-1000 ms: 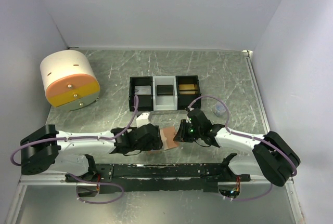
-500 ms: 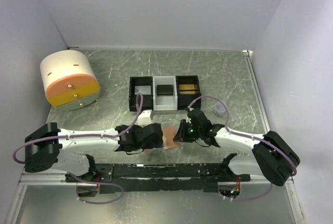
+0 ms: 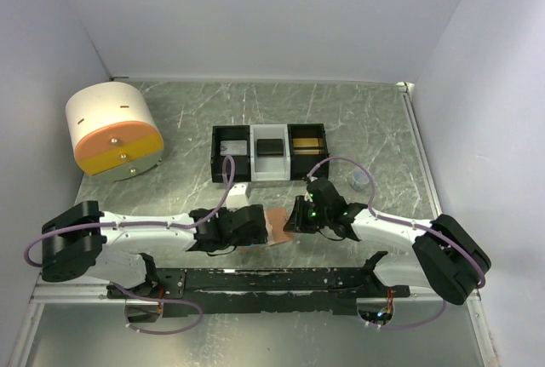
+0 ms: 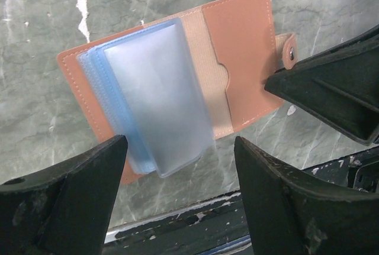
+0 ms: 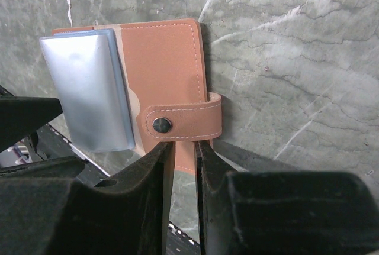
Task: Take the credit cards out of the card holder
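Observation:
The salmon-orange card holder [image 3: 277,224] lies open on the table between my two grippers. In the left wrist view its cover [image 4: 237,54] is spread flat, with a stack of frosted light blue sleeves [image 4: 157,98] on it. I cannot make out any card inside them. My left gripper [image 4: 180,199] is open, with its fingers either side of the sleeves' near end and touching nothing. My right gripper [image 5: 185,166] is nearly shut on the holder's cover edge [image 5: 163,60], just below the snap strap [image 5: 183,122]. It also shows in the top view [image 3: 294,216].
A black-and-white three-compartment tray [image 3: 269,152] stands behind the holder. A round white and orange container [image 3: 115,131] is at the far left. A small clear object [image 3: 361,180] lies right of the tray. The black mounting rail [image 3: 272,280] runs along the near edge.
My left gripper has crept to the right, closer over the card holder. The right gripper and the holder have stayed put.

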